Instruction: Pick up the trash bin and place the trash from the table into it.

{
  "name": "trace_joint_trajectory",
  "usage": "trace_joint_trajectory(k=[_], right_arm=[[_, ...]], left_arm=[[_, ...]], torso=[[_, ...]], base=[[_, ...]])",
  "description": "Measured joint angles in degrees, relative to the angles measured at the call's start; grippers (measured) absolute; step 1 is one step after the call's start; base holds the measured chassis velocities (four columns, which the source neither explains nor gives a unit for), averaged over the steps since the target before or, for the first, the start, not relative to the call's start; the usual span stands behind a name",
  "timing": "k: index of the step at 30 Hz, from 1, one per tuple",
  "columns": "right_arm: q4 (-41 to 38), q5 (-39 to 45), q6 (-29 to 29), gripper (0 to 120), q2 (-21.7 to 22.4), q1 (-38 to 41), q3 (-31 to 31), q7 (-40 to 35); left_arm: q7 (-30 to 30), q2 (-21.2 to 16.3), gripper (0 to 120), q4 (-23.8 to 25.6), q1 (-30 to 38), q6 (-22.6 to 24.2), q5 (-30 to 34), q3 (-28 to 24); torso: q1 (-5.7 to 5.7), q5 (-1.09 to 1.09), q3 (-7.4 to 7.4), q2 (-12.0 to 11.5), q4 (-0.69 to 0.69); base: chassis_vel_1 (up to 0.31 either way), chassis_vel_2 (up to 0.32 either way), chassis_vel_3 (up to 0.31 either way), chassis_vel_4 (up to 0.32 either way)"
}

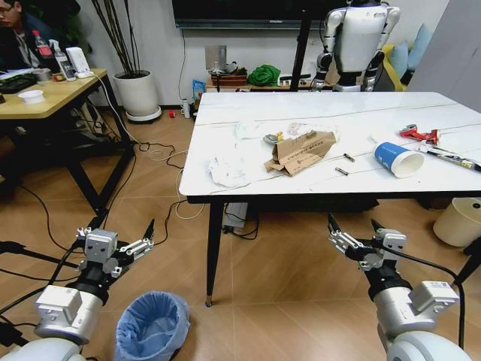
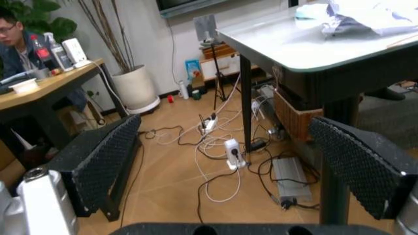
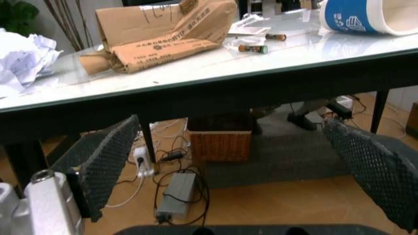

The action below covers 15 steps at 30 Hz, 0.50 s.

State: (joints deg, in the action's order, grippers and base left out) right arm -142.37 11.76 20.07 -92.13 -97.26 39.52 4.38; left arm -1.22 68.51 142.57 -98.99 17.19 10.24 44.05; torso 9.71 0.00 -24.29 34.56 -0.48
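The trash bin (image 1: 151,326), lined with a crinkled light-blue bag, stands on the floor at the lower left, just right of my left arm. My left gripper (image 1: 124,233) hangs open above and left of it. My right gripper (image 1: 353,226) is open in front of the table's near edge, below the top. On the white marble table (image 1: 316,188) lies the trash: crumpled white tissue (image 1: 227,171), torn brown cardboard box (image 1: 299,153), blue-and-white paper cup (image 1: 398,159), red wrapper (image 1: 418,134), long black-white packet (image 1: 451,156). In the right wrist view the cardboard box (image 3: 163,32) and cup (image 3: 369,14) sit on the table (image 3: 216,85).
A yellow wooden desk (image 1: 45,98) stands at the left with a person behind it. A cream round bin (image 1: 460,221) sits under the table's right end. Cables and a power strip (image 2: 232,147) lie on the floor; a wicker basket (image 3: 219,144) is under the table. A white planter (image 1: 138,94) stands behind.
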Motion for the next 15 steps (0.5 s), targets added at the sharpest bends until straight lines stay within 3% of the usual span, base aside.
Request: trace_joint_trajectory(k=[15], right_arm=[[-0.02, -0.3, -0.47, 100, 0.0, -0.14, 0.19, 0.1]], left_arm=[[-0.02, -0.58, 100, -0.19, 0.13, 0.01, 0.32, 0.08]], torso=[[-1.41, 0.0, 2.1, -3.51, 0.0]], base=[[0.0, 0.0, 0.0, 0.0]])
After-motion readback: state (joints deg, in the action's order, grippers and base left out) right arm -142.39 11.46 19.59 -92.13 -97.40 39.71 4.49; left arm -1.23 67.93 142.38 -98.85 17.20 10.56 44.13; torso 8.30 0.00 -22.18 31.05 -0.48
